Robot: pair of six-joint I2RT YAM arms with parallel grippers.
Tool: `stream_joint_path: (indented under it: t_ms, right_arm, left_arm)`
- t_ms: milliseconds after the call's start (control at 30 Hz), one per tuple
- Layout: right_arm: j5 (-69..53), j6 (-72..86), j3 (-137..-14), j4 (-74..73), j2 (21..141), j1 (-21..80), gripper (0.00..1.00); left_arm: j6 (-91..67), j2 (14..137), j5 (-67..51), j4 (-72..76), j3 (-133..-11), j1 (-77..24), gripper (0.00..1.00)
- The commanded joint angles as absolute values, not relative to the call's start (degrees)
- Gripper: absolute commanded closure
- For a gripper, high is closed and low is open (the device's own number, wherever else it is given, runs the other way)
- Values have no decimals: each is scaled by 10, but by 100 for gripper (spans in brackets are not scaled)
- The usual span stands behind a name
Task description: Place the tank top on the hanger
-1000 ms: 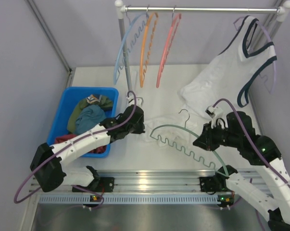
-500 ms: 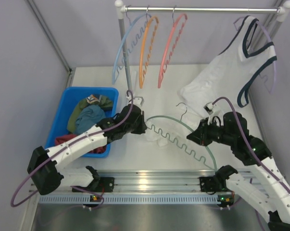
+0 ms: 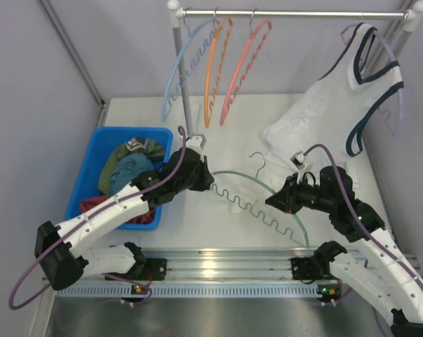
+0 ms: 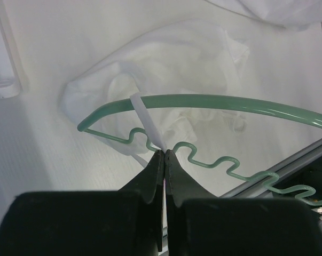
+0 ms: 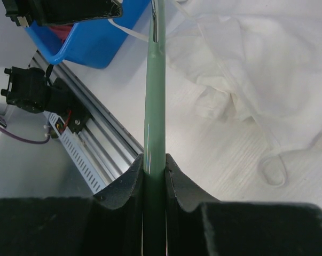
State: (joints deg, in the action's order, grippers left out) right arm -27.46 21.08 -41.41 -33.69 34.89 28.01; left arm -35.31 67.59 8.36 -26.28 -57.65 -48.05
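Note:
The sage-green hanger point(image 3: 243, 173) is held over the table centre, its wavy edge toward the near side. My right gripper point(image 3: 274, 200) is shut on its smooth arm point(image 5: 154, 106). The plain white tank top point(image 4: 166, 64) lies crumpled on the table under the hanger's left end; it is faint in the top view point(image 3: 229, 182). My left gripper point(image 3: 210, 184) is shut on a thin white strap point(image 4: 148, 120) of it. The strap crosses the hanger's arm point(image 4: 214, 101) at its left tip. In the left wrist view my left gripper point(image 4: 164, 152) sits just below the wavy edge.
A blue bin point(image 3: 92, 158) of clothes sits at the left. A rail point(image 3: 295, 12) at the back holds light blue, orange and salmon-red hangers. A navy-edged tank top point(image 3: 337, 98) hangs at the right and drapes onto the table. The rack post point(image 3: 185, 91) stands behind my left gripper.
My right gripper has carried the hanger left and away from the near edge. My left gripper has moved slightly back with the strap. The hangers on the rail have swung.

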Motion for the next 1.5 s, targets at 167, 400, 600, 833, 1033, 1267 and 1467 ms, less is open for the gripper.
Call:
stream_joint_path:
  t_ms: [167, 400, 600, 833, 1033, 1267, 1467]
  right_arm:
    - [-295, 202, -396, -221, 354, 286, 100]
    - [-287, 185, -396, -184, 386, 286, 100]
    - [-298, 198, -365, -125, 403, 295, 100]
    - [-278, 201, -334, -97, 407, 354, 100]
    - [-264, 217, -307, -52, 396, 385, 100]
    - [-254, 219, -269, 24, 403, 404, 100]
    - [-232, 200, -272, 60, 425, 404, 100]
  left_arm:
    - [-326, 664, -20, -258, -573, -480, 100]
    - [-324, 639, -50, -254, -535, -483, 100]
    - [-328, 635, -46, -243, -521, -487, 100]
    - [-343, 627, 67, -280, -526, -489, 100]
    - [-350, 627, 78, -287, -524, -489, 100]
    - [-340, 606, 74, -273, -510, -489, 100]
    - [-338, 626, 25, -256, -486, -490, 100]
